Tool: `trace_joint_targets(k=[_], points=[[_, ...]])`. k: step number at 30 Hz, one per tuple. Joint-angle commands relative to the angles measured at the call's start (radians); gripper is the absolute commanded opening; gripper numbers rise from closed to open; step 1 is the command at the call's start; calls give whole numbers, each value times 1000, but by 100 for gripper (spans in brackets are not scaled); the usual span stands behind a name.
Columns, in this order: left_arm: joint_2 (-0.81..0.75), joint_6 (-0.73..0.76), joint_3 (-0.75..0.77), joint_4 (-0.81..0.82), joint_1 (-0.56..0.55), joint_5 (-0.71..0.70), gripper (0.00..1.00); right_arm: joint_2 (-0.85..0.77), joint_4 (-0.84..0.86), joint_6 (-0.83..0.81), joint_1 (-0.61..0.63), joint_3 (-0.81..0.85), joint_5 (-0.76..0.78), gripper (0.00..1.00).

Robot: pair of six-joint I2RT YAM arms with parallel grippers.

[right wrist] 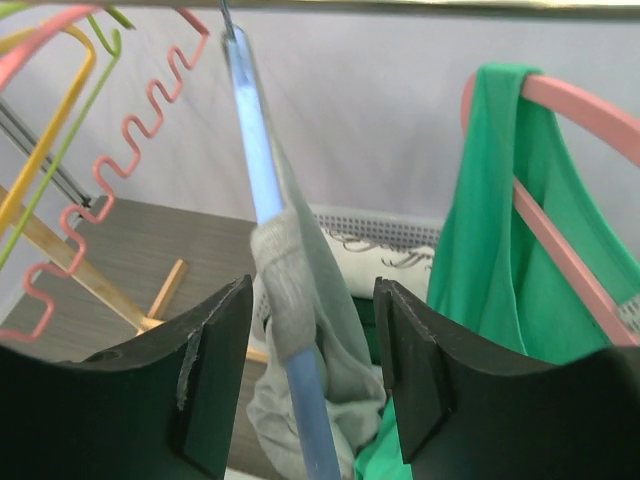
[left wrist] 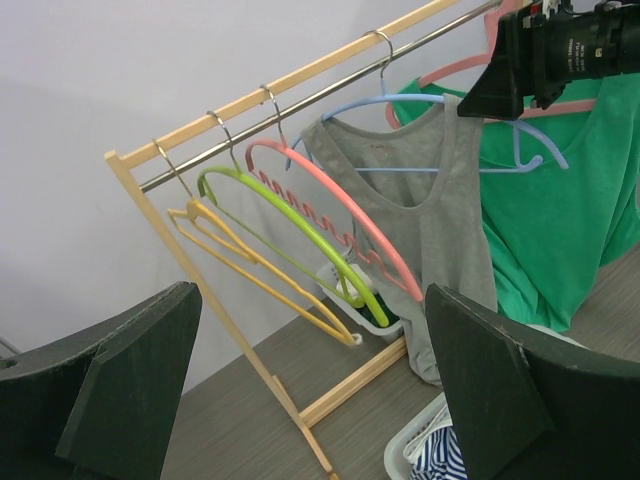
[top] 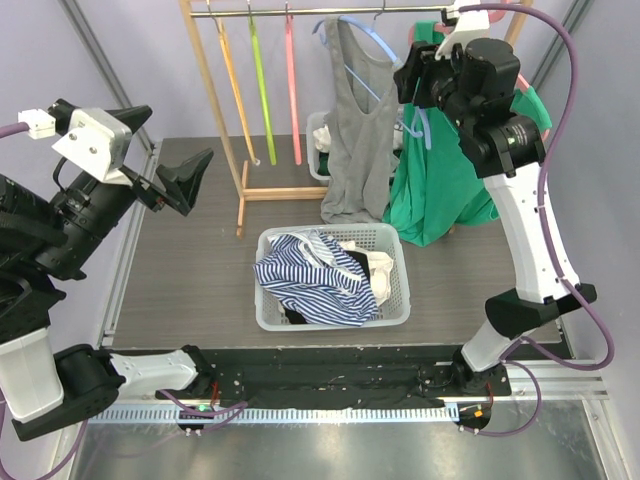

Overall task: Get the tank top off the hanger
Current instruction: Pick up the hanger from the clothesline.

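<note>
Grey tank top (top: 358,140) hangs on a pale blue plastic hanger (left wrist: 400,100) from the metal rail (left wrist: 300,104) of a wooden rack (top: 213,90), one strap bunched on the hanger's sloping arm. The right jaws stand apart on either side of that arm and strap, with gaps on both sides; from above, the wrist hides them. The left jaws gape wide, well apart from the rack. A green shirt (top: 440,190) is partly hidden behind the right arm.

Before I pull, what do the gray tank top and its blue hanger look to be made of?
Gray tank top: soft, matte knit fabric, probably cotton jersey; it drapes limply and bunches on the hanger arm. Blue hanger: smooth plastic by the look, slightly glossy, with a thin metal wire hook.
</note>
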Motion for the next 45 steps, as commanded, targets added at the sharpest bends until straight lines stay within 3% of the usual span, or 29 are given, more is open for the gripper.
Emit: trace_joint_targets(k=[1,9,12,15,16,19,26,45], points=[[6,-19,4,9,5,20,100,-63,-113,25,2,-25,42,60],[22,-28,32,6,6,29,100,-69,-219,19,6,-20,47,61],[25,-34,35,3,12,35,100,-74,-237,17,11,-29,33,53],[25,-39,38,3,14,40,100,-88,-232,17,20,-52,28,40],[25,-39,41,1,14,41,100,-89,-228,16,25,-60,27,26],[27,-42,49,-5,15,53,100,-109,-180,-4,37,-95,22,1],[22,-42,50,-5,18,50,100,-232,126,-89,94,-290,38,1],[-1,-39,36,-7,31,47,100,-310,511,-172,134,-451,192,1]])
